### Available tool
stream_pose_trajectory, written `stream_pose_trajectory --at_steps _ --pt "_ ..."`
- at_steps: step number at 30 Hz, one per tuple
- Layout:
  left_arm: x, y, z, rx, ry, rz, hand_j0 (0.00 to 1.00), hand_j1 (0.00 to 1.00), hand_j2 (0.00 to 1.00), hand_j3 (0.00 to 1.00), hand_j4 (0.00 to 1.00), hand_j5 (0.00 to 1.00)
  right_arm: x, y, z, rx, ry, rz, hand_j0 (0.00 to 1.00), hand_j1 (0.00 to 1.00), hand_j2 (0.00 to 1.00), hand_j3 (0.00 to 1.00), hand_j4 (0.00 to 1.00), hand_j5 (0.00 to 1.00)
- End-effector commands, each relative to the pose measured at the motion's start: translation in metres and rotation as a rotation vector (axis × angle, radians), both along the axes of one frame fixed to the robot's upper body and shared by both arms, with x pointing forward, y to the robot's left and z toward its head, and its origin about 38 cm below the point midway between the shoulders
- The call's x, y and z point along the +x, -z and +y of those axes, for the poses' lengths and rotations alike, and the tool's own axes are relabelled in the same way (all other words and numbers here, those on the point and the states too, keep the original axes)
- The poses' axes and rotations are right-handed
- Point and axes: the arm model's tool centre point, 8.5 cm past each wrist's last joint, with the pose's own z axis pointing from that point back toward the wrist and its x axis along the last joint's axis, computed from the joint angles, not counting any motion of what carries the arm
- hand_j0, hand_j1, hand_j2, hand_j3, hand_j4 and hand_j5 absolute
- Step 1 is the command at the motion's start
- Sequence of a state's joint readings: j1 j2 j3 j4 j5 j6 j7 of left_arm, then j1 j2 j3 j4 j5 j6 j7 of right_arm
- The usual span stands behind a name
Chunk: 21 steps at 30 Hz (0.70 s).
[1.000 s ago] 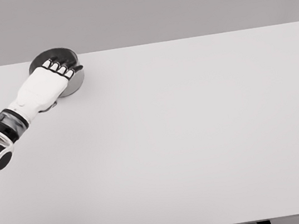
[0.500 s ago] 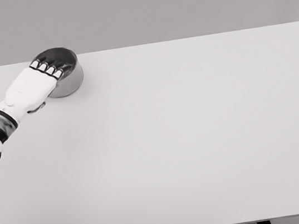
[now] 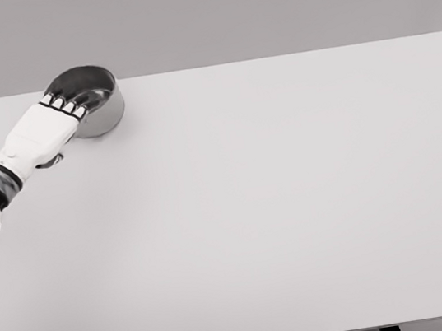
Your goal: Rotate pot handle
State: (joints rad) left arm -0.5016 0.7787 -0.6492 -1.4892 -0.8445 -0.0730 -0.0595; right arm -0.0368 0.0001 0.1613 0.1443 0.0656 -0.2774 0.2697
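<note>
Since a moment ago, the round grey metal pot (image 3: 95, 101) has tipped more upright and its hollow shows wider. It sits at the white surface's (image 3: 277, 207) ten o'clock corner; the left hand (image 3: 54, 119) curls over its near rim.

I see a round grey metal pot (image 3: 95, 101), upright, open-topped with a dark interior, directly under and ahead of my left hand (image 3: 49, 129). My fingers (image 3: 64, 104) overlap its near-left rim; its handle is hidden from me.
</note>
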Motion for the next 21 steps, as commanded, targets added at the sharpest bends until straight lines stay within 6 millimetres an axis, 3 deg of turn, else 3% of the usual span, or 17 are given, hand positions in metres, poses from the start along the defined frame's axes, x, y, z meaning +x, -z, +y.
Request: stream_pose_trajectory --at_steps 1,21 --pt "0.002 0.000 0.007 0.000 -0.015 0.002 1.00 1.00 1.00 1.00 1.00 1.00 0.000 0.000 0.000 0.000 0.000 0.000 1.00 1.00 1.00 1.00 1.00 1.00" --pt "0.013 -0.010 0.053 -0.001 -0.100 -0.002 1.00 1.00 1.00 1.00 1.00 1.00 0.000 0.000 0.000 0.000 0.000 0.000 1.00 1.00 1.00 1.00 1.00 1.00"
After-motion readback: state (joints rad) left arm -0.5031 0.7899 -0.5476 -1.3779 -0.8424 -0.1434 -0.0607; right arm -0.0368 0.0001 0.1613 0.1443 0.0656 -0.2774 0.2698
